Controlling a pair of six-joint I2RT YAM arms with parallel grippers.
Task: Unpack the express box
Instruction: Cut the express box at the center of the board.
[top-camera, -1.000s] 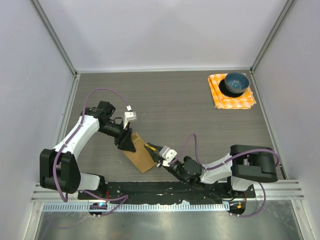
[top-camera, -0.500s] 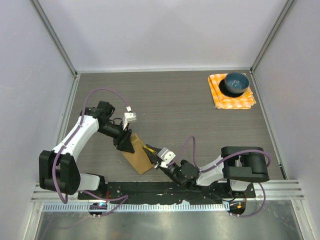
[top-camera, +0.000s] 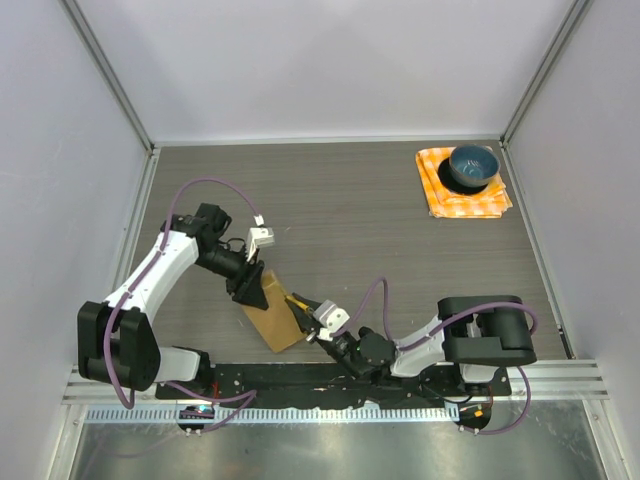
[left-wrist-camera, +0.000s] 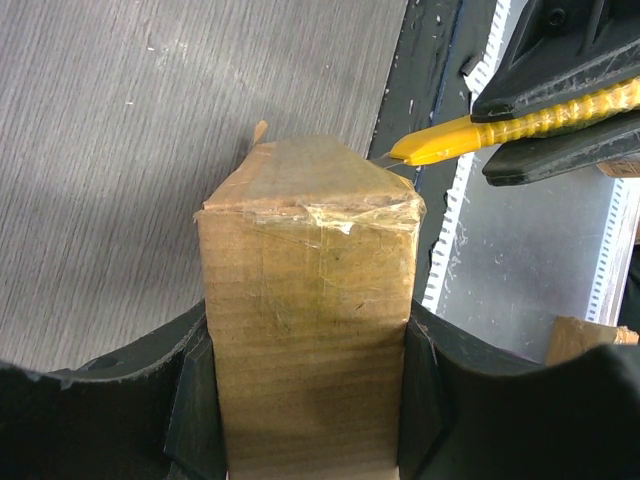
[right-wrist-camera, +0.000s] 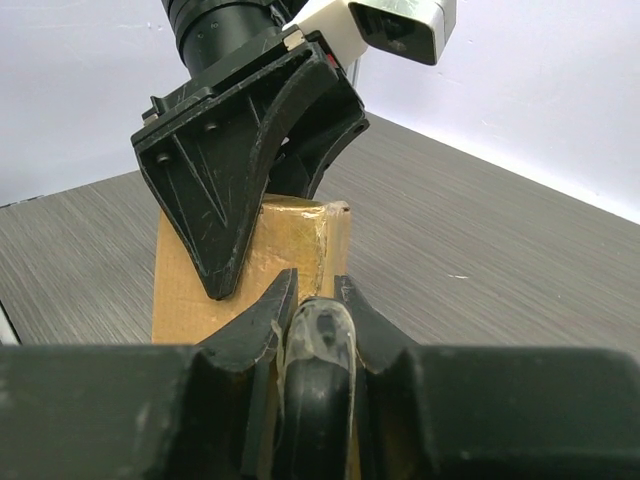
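Express box (top-camera: 272, 320), small plain brown cardboard carton with clear tape across one end, held tilted near front edge of dark grey wood-grain table (top-camera: 380, 230), left of centre. Left gripper (top-camera: 250, 290) clamps it from both sides, black fingers (left-wrist-camera: 190, 400) flat against cardboard. Right gripper (top-camera: 310, 314) closed around yellow utility knife (left-wrist-camera: 470, 135); blade tip at box's taped end corner, contact hard to judge. Far right corner: blue bowl (top-camera: 472, 166) on orange checked cloth (top-camera: 455, 198).
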